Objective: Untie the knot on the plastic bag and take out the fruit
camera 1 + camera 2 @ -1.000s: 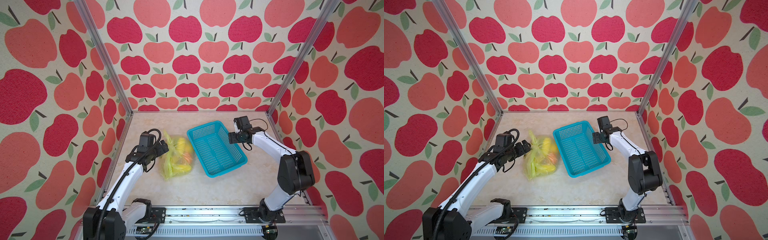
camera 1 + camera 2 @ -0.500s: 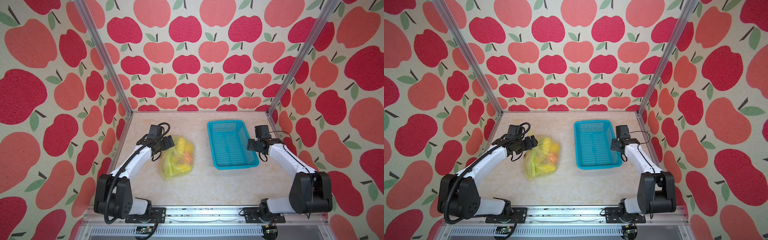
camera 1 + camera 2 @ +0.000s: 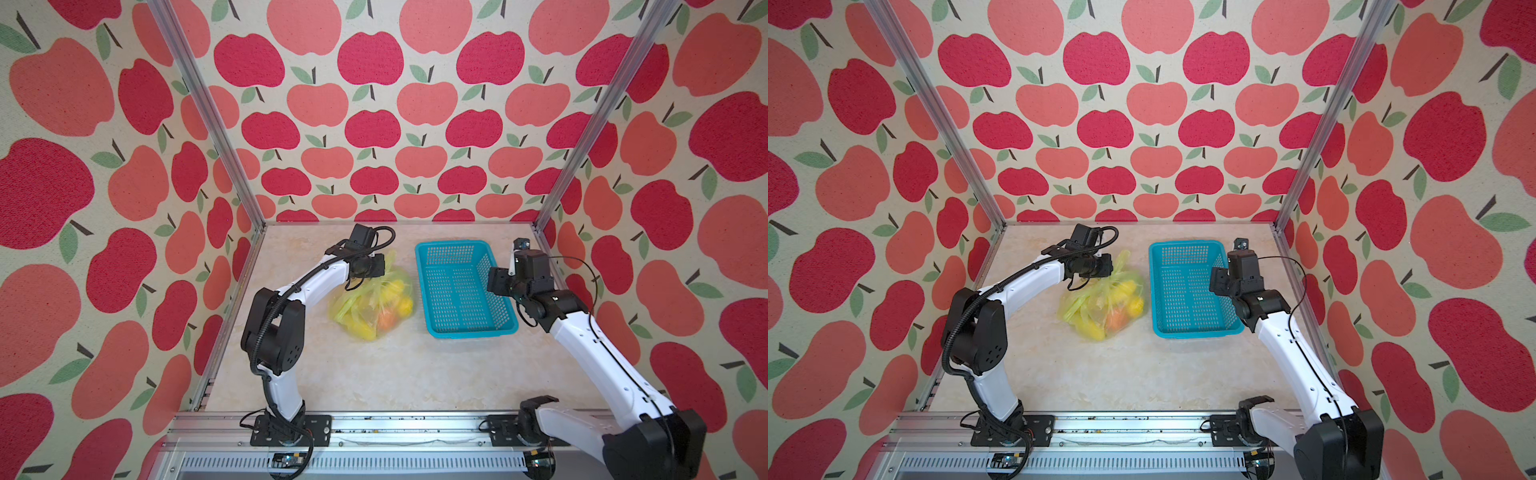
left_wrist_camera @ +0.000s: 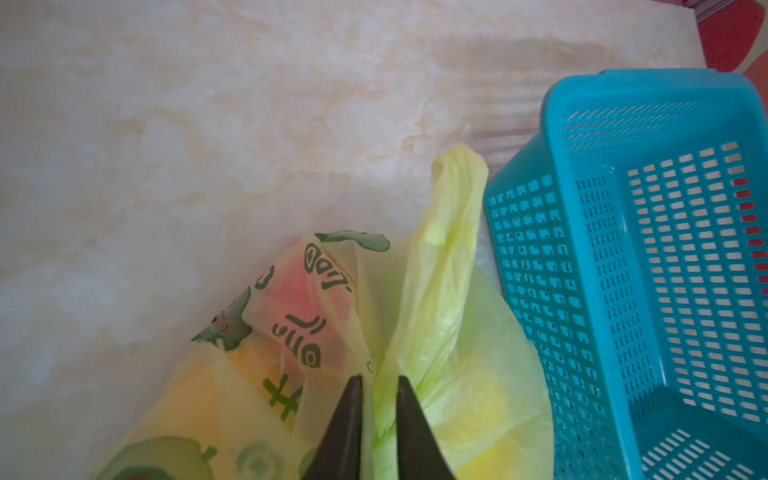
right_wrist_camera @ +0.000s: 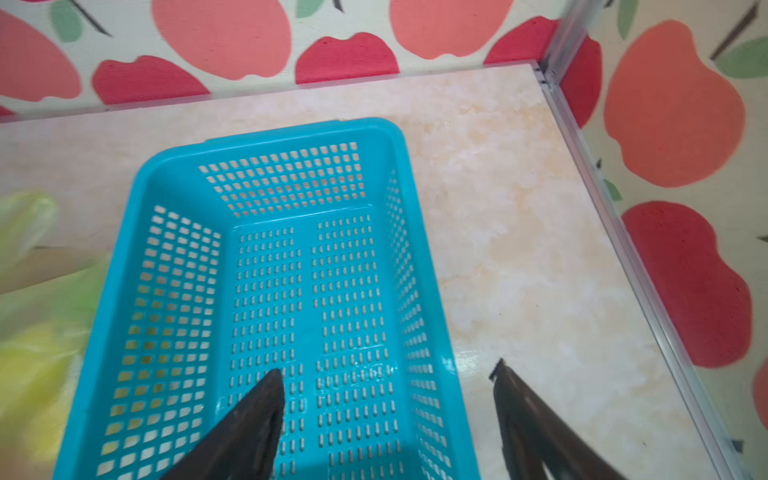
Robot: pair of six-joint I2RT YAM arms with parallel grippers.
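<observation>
The yellow-green plastic bag (image 3: 365, 309) (image 3: 1096, 309) lies on the marble table with yellow fruit (image 3: 400, 286) and an orange one (image 3: 386, 321) showing through it. My left gripper (image 3: 380, 266) (image 3: 1109, 266) (image 4: 378, 379) is at the bag's far end. Its jaws are nearly together, with bunched lime plastic pinched between them. A handle loop (image 4: 455, 208) rises beyond the tips. I cannot pick out the knot itself. My right gripper (image 3: 496, 282) (image 3: 1219, 282) (image 5: 388, 370) is open, one finger inside the basket and one outside its right wall.
The turquoise perforated basket (image 3: 422, 286) (image 3: 1154, 291) (image 5: 266, 135) (image 4: 582, 249) stands just right of the bag, and nothing lies in it. Apple-patterned walls close in the table on three sides. Aluminium posts (image 3: 582, 124) stand at the back corners.
The basket has slid right and turned square with my right gripper at its side. My left gripper reached over the bag's far end and closed on its plastic.
</observation>
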